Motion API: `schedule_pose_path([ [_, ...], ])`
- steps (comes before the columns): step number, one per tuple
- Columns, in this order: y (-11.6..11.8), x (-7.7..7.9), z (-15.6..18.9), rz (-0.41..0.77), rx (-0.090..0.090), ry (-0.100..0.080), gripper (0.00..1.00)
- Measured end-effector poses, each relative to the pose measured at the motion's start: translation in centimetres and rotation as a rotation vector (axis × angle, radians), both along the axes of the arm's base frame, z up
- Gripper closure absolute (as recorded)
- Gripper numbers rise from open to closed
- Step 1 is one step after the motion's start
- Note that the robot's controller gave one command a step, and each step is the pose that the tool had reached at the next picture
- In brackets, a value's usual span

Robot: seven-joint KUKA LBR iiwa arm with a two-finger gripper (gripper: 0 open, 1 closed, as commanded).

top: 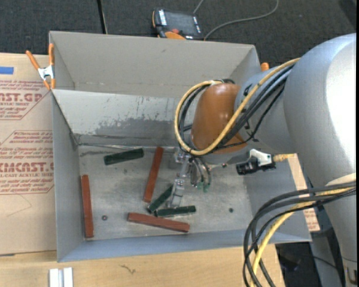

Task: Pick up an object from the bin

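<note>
My gripper [180, 187] hangs under the orange wrist cover, low in the middle of the bin. Its tip stands just above two dark green sticks that cross each other: one [161, 197] slants up to the right, the other [176, 210] lies nearly flat. A red-brown stick [154, 173] lies front to back just left of the gripper. Another red-brown stick [158, 222] lies flat below the green pair, near the front wall.
A third dark green stick [124, 156] lies by the back wall on the left. One more red-brown stick [86, 205] runs along the left wall. The arm and its yellow and black cables cover the bin's right side.
</note>
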State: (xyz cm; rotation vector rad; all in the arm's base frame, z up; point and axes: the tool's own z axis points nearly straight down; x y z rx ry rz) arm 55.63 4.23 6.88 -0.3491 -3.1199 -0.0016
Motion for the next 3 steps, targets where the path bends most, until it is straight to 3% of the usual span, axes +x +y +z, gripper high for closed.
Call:
schedule_pose_path([
  [1, 0.0, 0.1, 0.1, 0.000, 0.000, -0.002, 1.00],
  [2, 2.7, -4.8, 7.1, 0.080, 0.000, -0.006, 1.00],
  [3, 2.6, -4.8, 6.7, 0.078, -0.001, -0.002, 0.00],
])
